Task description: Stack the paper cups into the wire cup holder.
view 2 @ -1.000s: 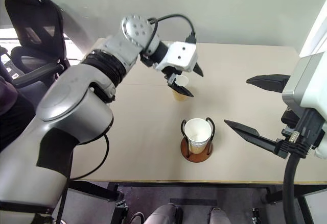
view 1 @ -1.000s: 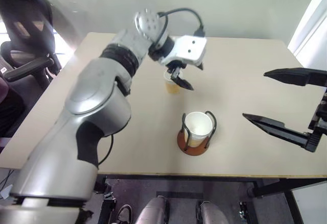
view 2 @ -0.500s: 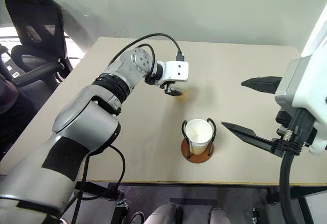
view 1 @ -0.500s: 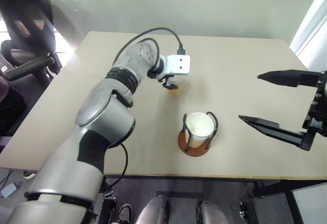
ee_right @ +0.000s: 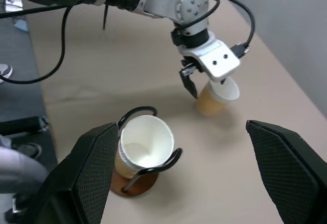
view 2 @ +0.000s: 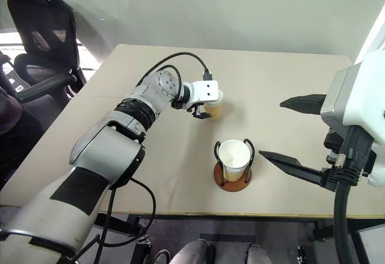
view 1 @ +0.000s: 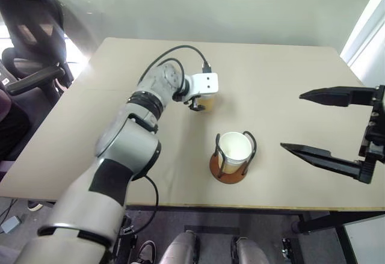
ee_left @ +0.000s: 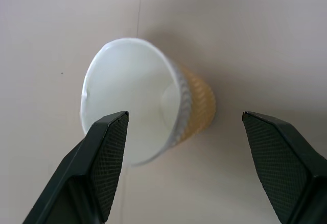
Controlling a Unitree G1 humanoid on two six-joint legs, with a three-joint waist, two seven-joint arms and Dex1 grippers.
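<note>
Reaching: my left gripper (view 1: 194, 103) is out at the far paper cup (view 1: 203, 102), fingers spread wide, nothing pinched yet.
Left eye view: that loose cup stands on the table (view 1: 283, 77) beyond the wire cup holder (view 1: 232, 160); the holder sits near the front edge with a cup in the holder (view 1: 233, 150) already seated between its wire loops.
Right eye view: my right gripper (view 2: 289, 133) hangs off to the right of the holder, fingers wide apart and empty, I judge to leave the left arm room.
Left wrist view: the loose cup lies between my two fingers (ee_left: 104, 157), its white mouth towards the camera; whether the one finger touches its rim I cannot tell, and the other stands well apart from the tan wall.
Right wrist view: the holder with its cup is near, the loose cup further off under my left gripper.
Why so: the spread fingers bracket the cup so that closing should catch its wall.
Step in hand: gripping the cup, then carrying it to nest in the holder's cup.
</note>
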